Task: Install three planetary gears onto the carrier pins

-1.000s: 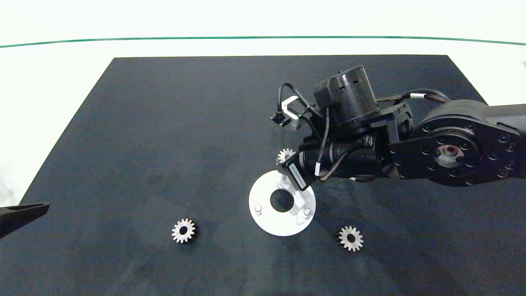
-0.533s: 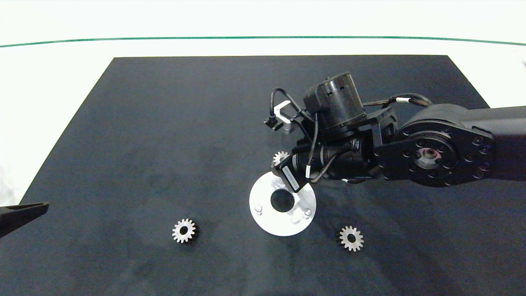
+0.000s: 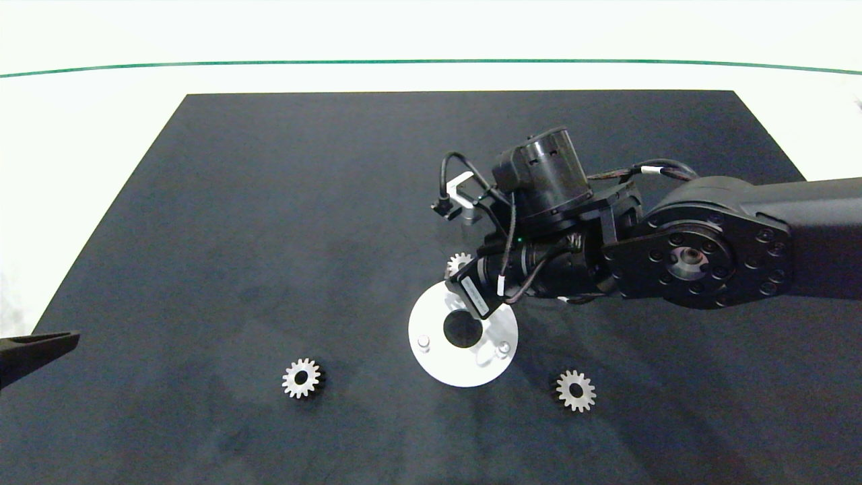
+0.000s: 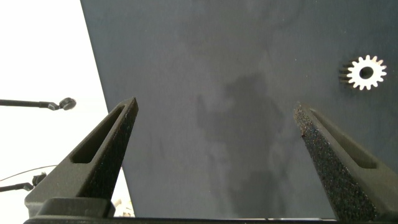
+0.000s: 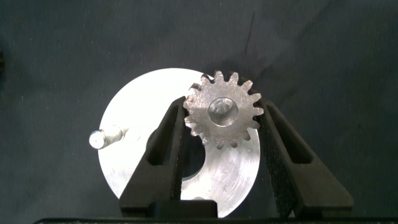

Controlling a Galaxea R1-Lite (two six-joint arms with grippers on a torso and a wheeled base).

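Silvery gear [image 5: 222, 117] pinched between my right gripper [image 5: 224, 134] fingers, bore over a pin of the white disc [image 3: 438, 367], I judge for seating | two pins [image 3: 423, 341] bare, third hidden under wrist | two gears [image 3: 302, 378] lie beside the disc | left gripper [image 4: 214, 118] spread, parked far off.

Right gripper [image 5: 224, 118] closed on one planetary gear [image 5: 223, 117], a finger [image 5: 163, 155] pressed against each side of the toothed rim. Gear held flat, face up, over the edge of the white disc [image 5: 134, 109]. A carrier pin shows through the gear's centre bore. A second carrier pin [image 5: 102, 136] stands bare on the disc's rim. Dark mat [image 5: 62, 50] underneath all.
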